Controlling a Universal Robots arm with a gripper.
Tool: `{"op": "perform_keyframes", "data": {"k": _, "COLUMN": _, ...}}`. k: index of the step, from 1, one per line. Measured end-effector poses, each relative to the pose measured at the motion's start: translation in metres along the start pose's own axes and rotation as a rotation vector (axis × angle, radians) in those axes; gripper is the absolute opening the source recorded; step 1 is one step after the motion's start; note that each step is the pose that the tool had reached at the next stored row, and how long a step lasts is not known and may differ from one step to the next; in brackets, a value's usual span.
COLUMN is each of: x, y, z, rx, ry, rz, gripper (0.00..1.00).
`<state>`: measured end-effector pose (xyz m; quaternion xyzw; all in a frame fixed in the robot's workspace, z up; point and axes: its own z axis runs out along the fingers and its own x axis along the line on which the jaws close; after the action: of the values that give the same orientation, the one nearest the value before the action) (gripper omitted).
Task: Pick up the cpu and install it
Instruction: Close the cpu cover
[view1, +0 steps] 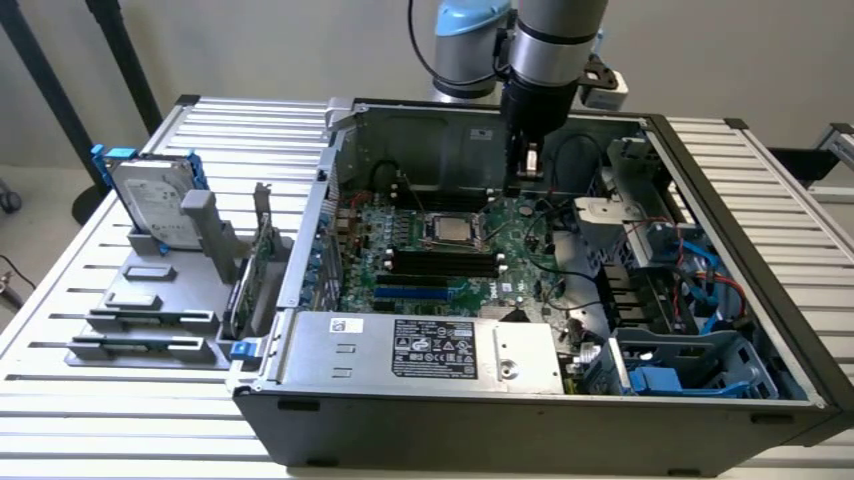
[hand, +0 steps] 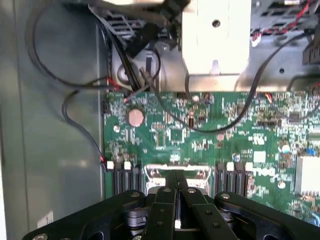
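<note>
The cpu (view1: 451, 228) lies, as far as I can judge, flat in its socket in the middle of the motherboard (view1: 514, 225). It is a silver square with a dark rim, inside the open computer case (view1: 534, 415). This position makes sense: the case lies on its side, so the board faces up and the chip can rest there by its own weight.

The gripper (view1: 530, 172) hangs upright above the board, closer to the far wall of the case than the socket is, and apart from the chip. In the wrist view the gripper (hand: 176, 187) has its two fingers drawn together, with only a thin line between them (whether something very thin sits there I cannot tell).

The exterior view gives the whole layout, including the hard drive (view1: 144, 195) standing outside the case at that view's left. The wrist view gives finer things: a silver metal frame (hand: 152, 172) just beyond the fingertips, a round battery (hand: 136, 118), and black cables (hand: 75, 115) crossing the grey case wall.
</note>
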<state>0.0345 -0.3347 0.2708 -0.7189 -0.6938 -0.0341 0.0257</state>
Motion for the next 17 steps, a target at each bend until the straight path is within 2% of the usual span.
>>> {"op": "perform_keyframes", "data": {"k": 3, "x": 0.0, "y": 0.0132, "z": 0.0002, "rx": 0.0008, "ry": 0.0051, "rz": 0.0, "gripper": 0.11}}
{"op": "perform_keyframes", "data": {"k": 6, "x": 0.0, "y": 0.0204, "z": 0.0016, "rx": 0.0009, "ry": 0.0064, "rz": 0.0, "gripper": 0.11}}
{"op": "perform_keyframes", "data": {"k": 14, "x": -0.003, "y": 0.0209, "z": 0.0158, "rx": 0.001, "ry": 0.0062, "rz": 0.0, "gripper": 0.11}}
{"op": "perform_keyframes", "data": {"k": 17, "x": -0.004, "y": 0.0199, "z": 0.0188, "rx": 0.005, "ry": 0.0065, "rz": 0.0, "gripper": 0.11}}
